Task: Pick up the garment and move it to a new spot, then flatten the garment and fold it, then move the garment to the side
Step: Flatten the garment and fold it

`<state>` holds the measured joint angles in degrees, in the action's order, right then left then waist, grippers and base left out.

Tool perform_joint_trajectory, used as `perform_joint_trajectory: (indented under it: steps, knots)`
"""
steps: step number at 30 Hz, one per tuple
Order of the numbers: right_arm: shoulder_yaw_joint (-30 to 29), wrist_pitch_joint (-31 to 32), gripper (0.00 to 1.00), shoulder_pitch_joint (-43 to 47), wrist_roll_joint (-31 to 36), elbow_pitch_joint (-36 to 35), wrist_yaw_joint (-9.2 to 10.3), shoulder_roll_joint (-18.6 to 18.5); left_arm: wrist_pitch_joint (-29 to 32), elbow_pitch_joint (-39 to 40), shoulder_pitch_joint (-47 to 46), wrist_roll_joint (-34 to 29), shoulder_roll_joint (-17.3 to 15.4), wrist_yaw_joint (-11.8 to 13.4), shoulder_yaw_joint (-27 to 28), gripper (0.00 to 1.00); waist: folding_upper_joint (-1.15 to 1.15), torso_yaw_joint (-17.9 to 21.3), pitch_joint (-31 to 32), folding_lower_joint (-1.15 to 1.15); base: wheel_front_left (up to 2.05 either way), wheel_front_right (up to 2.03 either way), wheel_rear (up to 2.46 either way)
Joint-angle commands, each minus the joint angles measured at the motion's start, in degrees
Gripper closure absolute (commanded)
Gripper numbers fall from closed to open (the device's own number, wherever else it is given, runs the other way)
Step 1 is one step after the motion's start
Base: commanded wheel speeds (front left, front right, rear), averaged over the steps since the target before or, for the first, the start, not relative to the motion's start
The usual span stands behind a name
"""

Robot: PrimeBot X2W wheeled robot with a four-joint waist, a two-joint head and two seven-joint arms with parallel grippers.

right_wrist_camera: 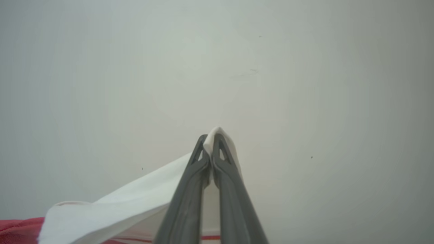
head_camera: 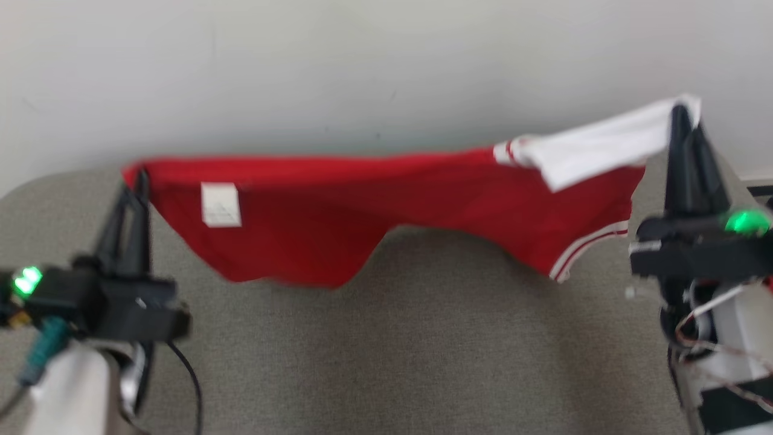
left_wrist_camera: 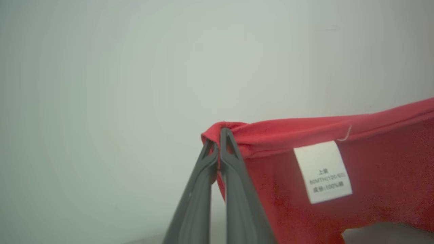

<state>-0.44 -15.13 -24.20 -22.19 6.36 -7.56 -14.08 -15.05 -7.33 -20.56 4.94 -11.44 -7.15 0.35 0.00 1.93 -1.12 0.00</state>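
Two ends pinched: left gripper (head_camera: 140,179) clamps red corner of garment (head_camera: 338,217), right gripper (head_camera: 681,113) white sleeve.

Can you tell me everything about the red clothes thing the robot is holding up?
The garment is soft-looking red cloth with a white part at one end and white stripes on its trim. A small white label with printed text sits near the other end. It hangs stretched between two shut grippers: the left gripper pinches the red corner, the right gripper the white one. The top edge is fairly taut; the rest droops above the grey surface, touching or not I cannot tell.
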Motion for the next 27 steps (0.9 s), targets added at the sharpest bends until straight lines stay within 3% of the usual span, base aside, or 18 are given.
perform_joint_trajectory:
  steps: [1,10,16,20,27]
  knots:
    - [0.5,0.0,1.00,-2.0,-0.4,-0.4,0.15,-0.8,-0.2,0.6,-2.4,-0.6,-1.5,-0.3,0.1,1.00,0.00,0.4,1.9,0.00,0.00,0.00,0.00]
    - [4.4,0.0,1.00,-17.7,-1.4,-0.9,0.15,-6.0,-0.2,-0.7,-16.7,-1.2,-11.5,-0.2,-1.6,1.00,0.00,0.9,1.6,0.00,0.00,0.00,0.00]
    - [7.3,0.0,1.00,-26.0,-1.2,4.1,0.15,-10.0,0.6,-5.8,-23.8,-1.3,-14.9,-0.2,-3.2,1.00,0.00,0.6,-4.3,0.00,0.00,0.00,0.00]
    - [10.8,0.0,1.00,-32.9,-0.2,8.9,0.15,-12.4,1.8,-9.8,-29.0,-2.0,-14.8,-0.2,-4.8,1.00,0.00,0.3,-12.1,0.00,0.00,0.00,0.00]
    - [10.3,0.0,1.00,-50.5,4.6,18.8,0.17,-14.5,3.1,-20.0,-42.9,-4.6,-13.4,1.4,-7.2,1.00,0.00,-0.4,-24.2,0.00,0.00,0.00,0.00]
